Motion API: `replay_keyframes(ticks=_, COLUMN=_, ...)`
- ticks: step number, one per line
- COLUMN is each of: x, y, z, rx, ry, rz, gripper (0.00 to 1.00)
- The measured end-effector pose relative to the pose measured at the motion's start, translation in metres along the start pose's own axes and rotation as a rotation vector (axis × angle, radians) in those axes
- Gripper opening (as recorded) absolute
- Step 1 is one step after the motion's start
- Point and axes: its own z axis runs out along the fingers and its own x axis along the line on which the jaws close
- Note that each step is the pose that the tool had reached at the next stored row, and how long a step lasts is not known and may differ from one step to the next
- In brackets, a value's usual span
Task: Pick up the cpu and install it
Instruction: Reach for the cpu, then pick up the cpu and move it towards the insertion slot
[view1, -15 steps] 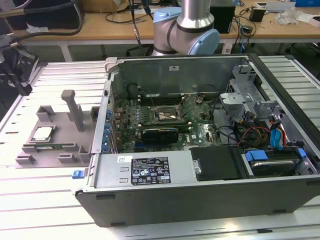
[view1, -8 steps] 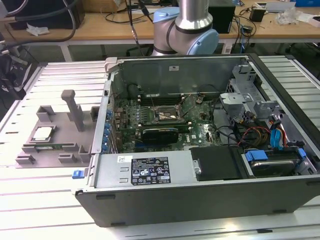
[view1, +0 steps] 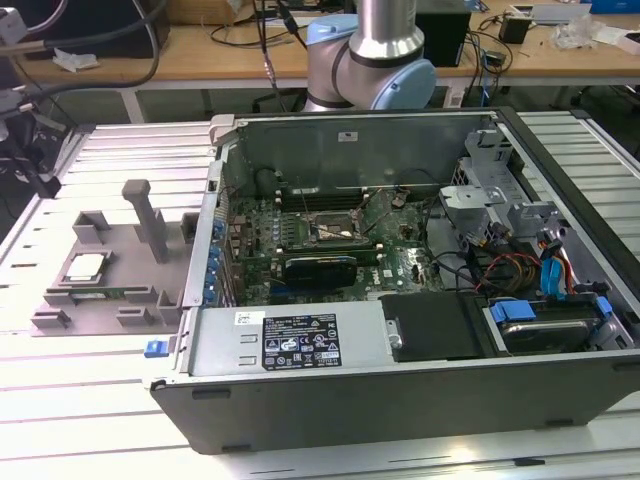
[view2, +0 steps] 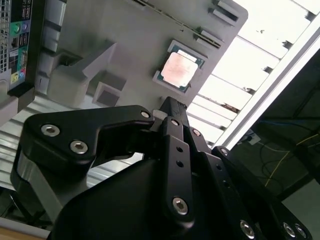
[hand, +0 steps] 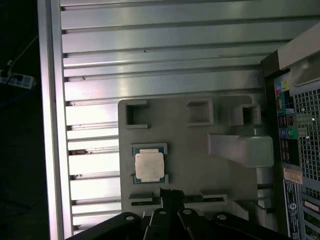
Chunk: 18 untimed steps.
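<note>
Lying square in the grey tray, cpu well below the closed gripper.

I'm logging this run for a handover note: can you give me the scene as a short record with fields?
cpu: flat in a recess of the gray holder, not held
gray holder: on the slatted table, at the exterior view's left of the computer case
socket: on the motherboard inside the open case
hand: shut, empty, high over the holder, well above the cpu
</note>
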Motion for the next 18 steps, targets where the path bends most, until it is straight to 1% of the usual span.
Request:
replay_keyframes(ticks=2, x=0.0004, y=0.0038, z=0.0030, rx=0.0001, ry=0.0001, rz=0.000, gripper=0.11)
replay_keyframes(ticks=3, x=0.0007, y=0.0062, z=0.0064, rx=-0.0001, ry=-0.0002, rz=-0.001, gripper=0.11)
replay_keyframes(ticks=4, x=0.0009, y=0.0077, z=0.0114, rx=0.0000, ry=0.0001, rz=-0.001, gripper=0.11)
replay_keyframes(ticks=7, x=0.0011, y=0.0083, z=0.0189, rx=0.0000, ry=0.0001, rz=-0.002, gripper=0.11)
replay_keyframes(ticks=9, x=0.0011, y=0.0085, z=0.0203, rx=0.0001, ry=0.0002, rz=-0.002, gripper=0.11)
replay_keyframes(ticks=18, x=0.0012, y=0.0085, z=0.0206, rx=0.0000, ry=0.0001, rz=-0.002, gripper=0.11)
